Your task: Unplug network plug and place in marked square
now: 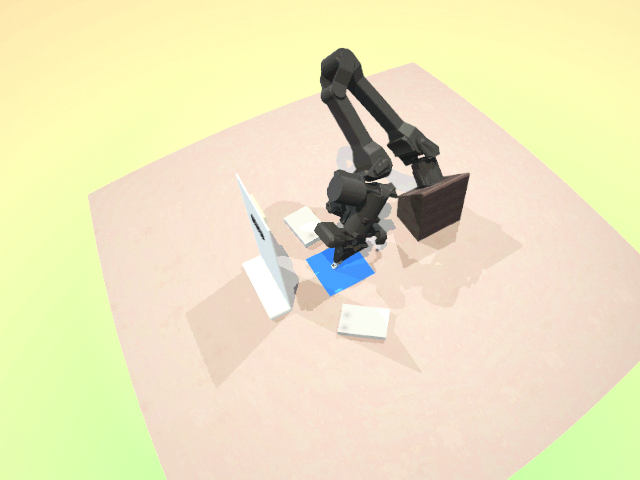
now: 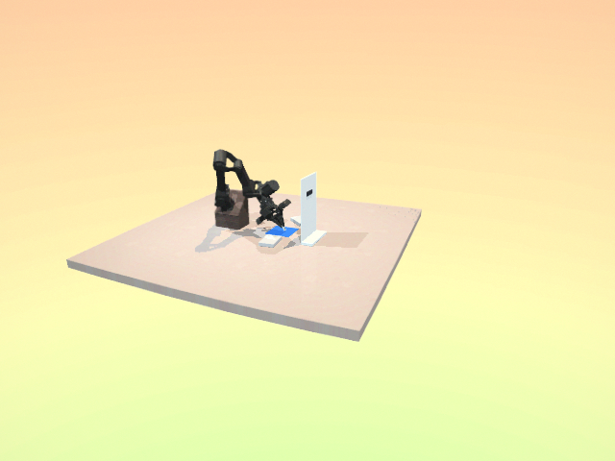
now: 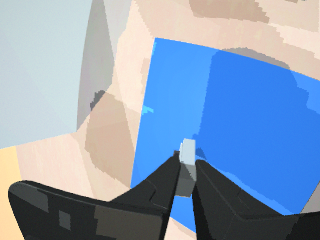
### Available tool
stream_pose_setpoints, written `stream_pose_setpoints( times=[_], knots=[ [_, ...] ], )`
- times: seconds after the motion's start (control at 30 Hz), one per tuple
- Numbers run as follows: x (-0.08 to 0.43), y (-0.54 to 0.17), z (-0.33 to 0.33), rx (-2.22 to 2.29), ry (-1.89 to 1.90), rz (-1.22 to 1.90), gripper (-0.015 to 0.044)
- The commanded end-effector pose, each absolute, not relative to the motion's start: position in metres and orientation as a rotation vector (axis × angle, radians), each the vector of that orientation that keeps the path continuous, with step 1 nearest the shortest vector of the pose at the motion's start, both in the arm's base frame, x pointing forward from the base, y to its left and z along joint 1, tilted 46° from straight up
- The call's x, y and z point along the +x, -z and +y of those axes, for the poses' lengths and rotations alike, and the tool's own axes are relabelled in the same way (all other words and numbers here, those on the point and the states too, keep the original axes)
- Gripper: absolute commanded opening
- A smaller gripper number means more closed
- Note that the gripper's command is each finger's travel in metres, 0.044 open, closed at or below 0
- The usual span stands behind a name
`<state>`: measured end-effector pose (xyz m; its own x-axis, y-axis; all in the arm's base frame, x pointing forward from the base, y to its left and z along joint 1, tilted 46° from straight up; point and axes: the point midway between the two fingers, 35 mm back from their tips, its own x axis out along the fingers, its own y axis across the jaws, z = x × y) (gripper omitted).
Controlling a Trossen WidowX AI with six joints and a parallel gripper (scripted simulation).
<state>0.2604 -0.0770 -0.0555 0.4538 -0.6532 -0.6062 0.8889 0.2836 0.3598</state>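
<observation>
My gripper [image 1: 335, 262] [image 2: 283, 228] [image 3: 186, 166] is shut on the small light grey plug [image 1: 333, 266] [image 3: 187, 152], which sticks out from between the fingertips. The plug is over the blue marked square [image 1: 333, 286] [image 2: 274, 231] [image 3: 250, 120], low down, in its panel-side part. I cannot tell if it touches the table. The thin tab is too small to make out. The upright white panel [image 1: 273, 263] [image 2: 307, 215] [image 3: 40, 65] stands beside the square, with a dark socket opening [image 1: 257, 226] [image 2: 309, 192] high on it.
One flat white block [image 1: 363, 321] [image 2: 269, 241] lies on the near side of the square in the top view, another [image 1: 301, 223] [image 2: 295, 220] on its far side, close to the hand. The arm's dark base block [image 1: 439, 206] [image 2: 232, 218] stands opposite the panel.
</observation>
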Motion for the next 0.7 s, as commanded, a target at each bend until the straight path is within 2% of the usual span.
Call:
stream_pose_setpoints(
  times=[0.0,0.53,0.67],
  knots=[
    [0.2595,0.0578,-0.0777,0.729,1.064,0.386,0.0000],
    [0.2609,0.0561,-0.0819,0.731,1.065,0.377,0.0000],
    [0.2609,0.0561,-0.0819,0.731,1.065,0.377,0.0105]
  ],
)
